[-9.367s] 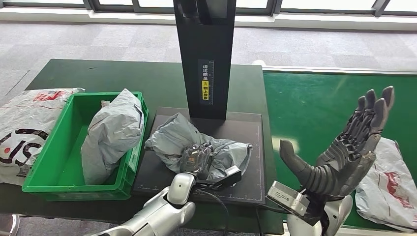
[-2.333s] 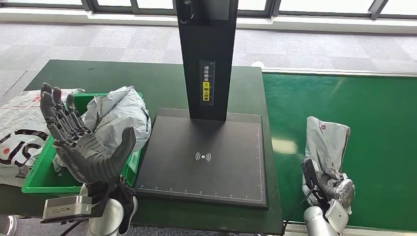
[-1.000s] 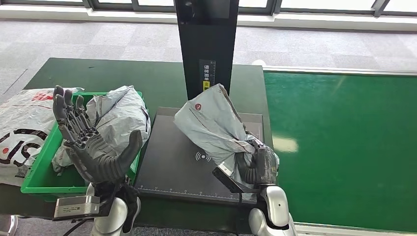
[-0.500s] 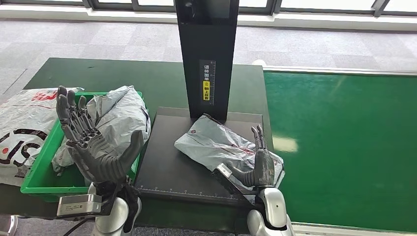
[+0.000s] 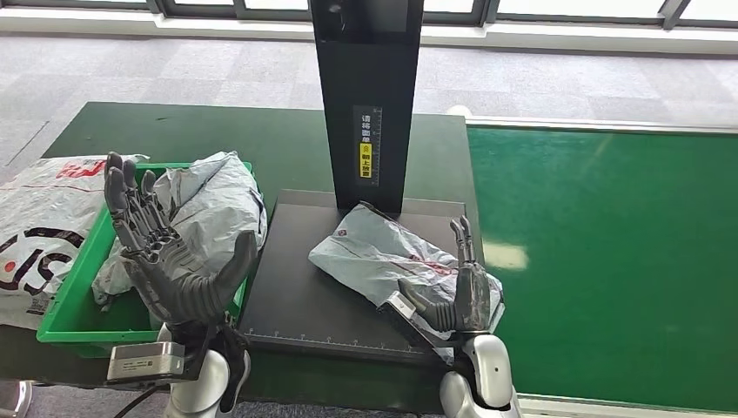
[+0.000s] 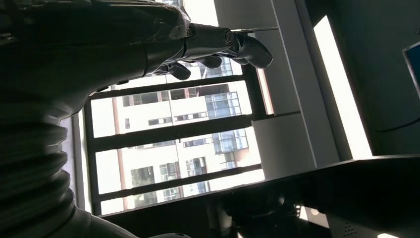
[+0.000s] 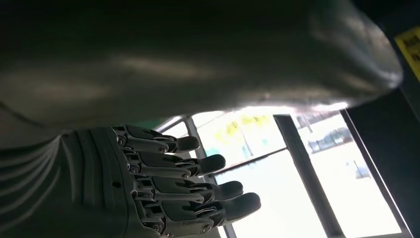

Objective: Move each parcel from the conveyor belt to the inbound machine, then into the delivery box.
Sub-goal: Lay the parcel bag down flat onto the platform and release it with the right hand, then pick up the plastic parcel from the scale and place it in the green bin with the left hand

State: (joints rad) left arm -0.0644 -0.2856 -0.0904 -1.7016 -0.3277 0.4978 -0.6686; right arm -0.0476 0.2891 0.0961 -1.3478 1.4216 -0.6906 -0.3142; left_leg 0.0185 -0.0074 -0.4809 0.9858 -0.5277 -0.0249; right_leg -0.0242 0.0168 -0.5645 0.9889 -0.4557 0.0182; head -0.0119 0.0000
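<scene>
A grey poly-mailer parcel (image 5: 387, 259) is laid on the black scan plate (image 5: 300, 292) of the inbound machine, its long axis running from the machine's upright column (image 5: 365, 100) toward the plate's near right corner. The right hand (image 5: 459, 292) is seen at that near end, fingers straightened and spread, gripping nothing; whether the palm touches the wrapper cannot be told. The left hand (image 5: 170, 257) is held wide open, palm up, before the green delivery box (image 5: 83, 296), well apart from the parcel, which lies to its right.
</scene>
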